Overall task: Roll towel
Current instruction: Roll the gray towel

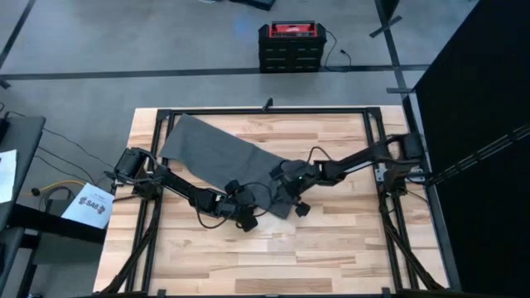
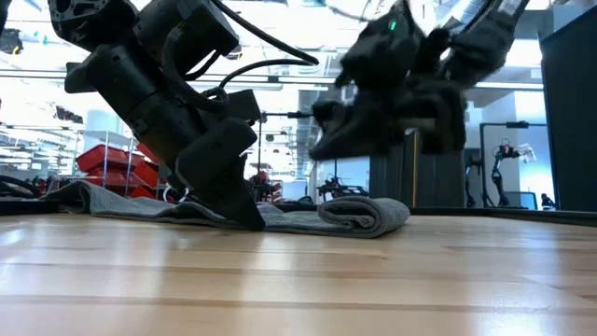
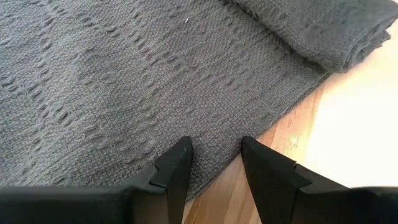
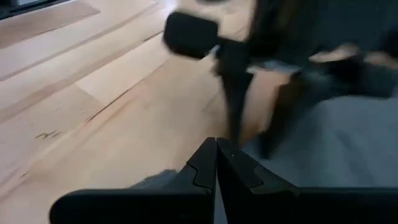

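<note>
The dark grey towel (image 1: 215, 153) lies slantwise on the wooden table, flat from the far left corner toward the middle. Its near right end is rolled into a thick roll (image 2: 368, 213), also seen in the left wrist view (image 3: 329, 31). My left gripper (image 3: 214, 149) is open and down at the towel's flat part, by a long edge, a little short of the roll (image 1: 246, 217). My right gripper (image 4: 216, 149) is shut with nothing between its fingers. It hangs above the rolled end (image 2: 326, 140), clear of the cloth. My left gripper comes slanting down from the table's left side, its fingers open. In the low view one fingertip (image 2: 247, 219) stands on the flat cloth. The two tips straddle the towel's edge (image 3: 217, 174), which lies flat and slack on the table; nothing is pinched.
A black metal frame (image 1: 265, 111) runs round the table's far and side edges. A red and black toolbox (image 1: 290, 45) stands on the floor beyond the far edge. Bare wood (image 1: 273, 257) spreads across the table's near half.
</note>
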Controlling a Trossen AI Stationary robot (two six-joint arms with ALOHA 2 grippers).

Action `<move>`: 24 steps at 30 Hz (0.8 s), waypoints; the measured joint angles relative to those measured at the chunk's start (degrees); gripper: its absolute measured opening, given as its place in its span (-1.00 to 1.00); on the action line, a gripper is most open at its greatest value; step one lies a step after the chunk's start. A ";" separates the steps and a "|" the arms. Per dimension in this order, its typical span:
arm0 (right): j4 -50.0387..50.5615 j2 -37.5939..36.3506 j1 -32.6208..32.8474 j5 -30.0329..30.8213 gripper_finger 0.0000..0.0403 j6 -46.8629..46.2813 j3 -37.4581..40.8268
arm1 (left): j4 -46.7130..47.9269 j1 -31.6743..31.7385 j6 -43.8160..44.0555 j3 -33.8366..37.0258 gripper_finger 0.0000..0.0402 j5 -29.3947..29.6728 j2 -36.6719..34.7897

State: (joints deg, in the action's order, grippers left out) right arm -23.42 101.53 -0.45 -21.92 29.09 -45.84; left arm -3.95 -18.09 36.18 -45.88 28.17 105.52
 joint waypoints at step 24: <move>30.81 -4.69 -12.87 20.71 -1.00 -2.56 -3.04 | -34.96 30.02 -30.81 -0.66 -0.34 -28.83 4.46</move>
State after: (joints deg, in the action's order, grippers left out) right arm 7.39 96.84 -13.32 -1.21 26.52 -48.88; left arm -38.91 11.93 5.38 -46.54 -0.66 109.98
